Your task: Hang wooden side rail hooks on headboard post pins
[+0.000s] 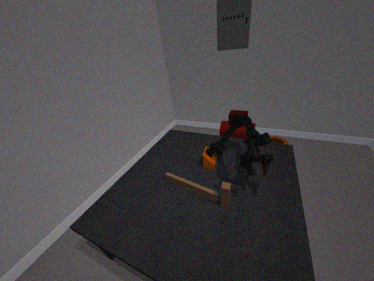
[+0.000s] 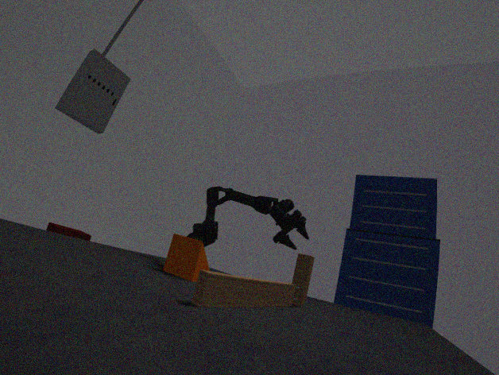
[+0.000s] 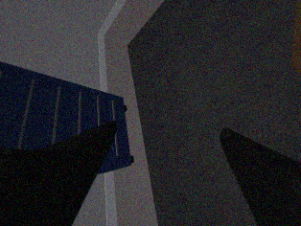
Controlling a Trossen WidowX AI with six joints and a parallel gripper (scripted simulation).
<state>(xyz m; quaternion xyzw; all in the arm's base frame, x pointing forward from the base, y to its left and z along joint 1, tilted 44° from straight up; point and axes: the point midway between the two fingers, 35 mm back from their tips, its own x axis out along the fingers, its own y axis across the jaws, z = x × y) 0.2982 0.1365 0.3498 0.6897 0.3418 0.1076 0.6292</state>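
Note:
The wooden side rail (image 1: 192,186) (image 2: 245,290) stands on its narrow edge, low over the table (image 1: 181,235) (image 2: 121,338). Its right end is close beside the upright headboard post (image 1: 225,196) (image 2: 303,278). Small dark hooks show at the narrow gap between them in the top view. The slot and pins are hidden, so I cannot tell whether the hooks sit on the pins. My gripper (image 1: 258,174) (image 2: 301,243) (image 3: 167,128) is open and empty, pointing down, above the table and apart from the rail and post. Neither rail nor post shows in the wrist view.
An orange block (image 1: 209,162) (image 2: 185,257) stands by the arm's base, behind the rail. Red objects (image 1: 239,130) and an orange curved object (image 1: 279,139) are beyond the table's back edge. A blue cabinet (image 2: 391,261) (image 3: 67,115) stands off the table. A grey panel (image 1: 232,36) (image 2: 94,92) is high up.

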